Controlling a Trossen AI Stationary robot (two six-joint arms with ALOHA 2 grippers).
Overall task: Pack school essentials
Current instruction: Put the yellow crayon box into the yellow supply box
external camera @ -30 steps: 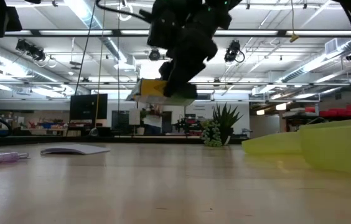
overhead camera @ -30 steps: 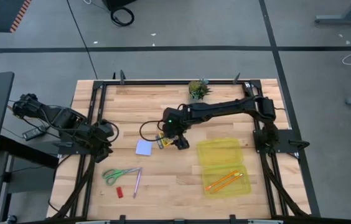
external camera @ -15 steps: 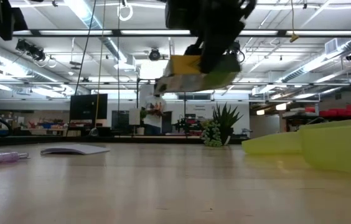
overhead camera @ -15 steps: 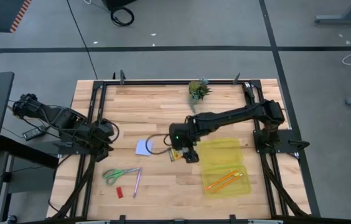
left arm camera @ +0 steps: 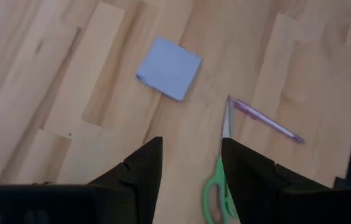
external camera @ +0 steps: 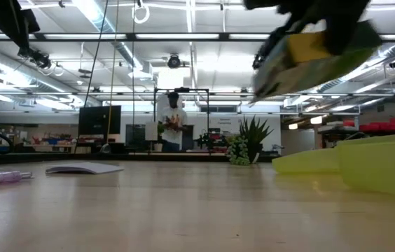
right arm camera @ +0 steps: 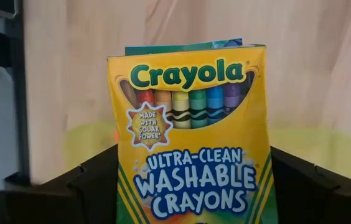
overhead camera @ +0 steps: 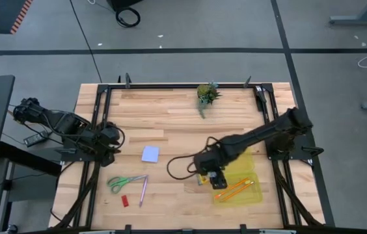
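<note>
Crayon box [right arm camera: 191, 134] clamped upright in right gripper [overhead camera: 211, 177] jaws, held off surface [overhead camera: 170, 117] at near edge of open yellow case [overhead camera: 235, 174], likely for drop-in beside orange pencils [overhead camera: 234, 188]. Label reads "Crayola", "Ultra-Clean Washable Crayons", "Made with solar power". Left gripper [left arm camera: 188, 163] jaws apart, empty, waiting near note pad [left arm camera: 168, 68], scissors [left arm camera: 220, 180], pen [left arm camera: 266, 121].

This was a large robotics lab or workshop hall: a wooden worktop [overhead camera: 170, 110] in a black metal frame [overhead camera: 183, 85] stood on grey concrete floor [overhead camera: 235, 32], with strip lights [external camera: 99, 14] overhead and a person [external camera: 173, 122] standing far behind.
</note>
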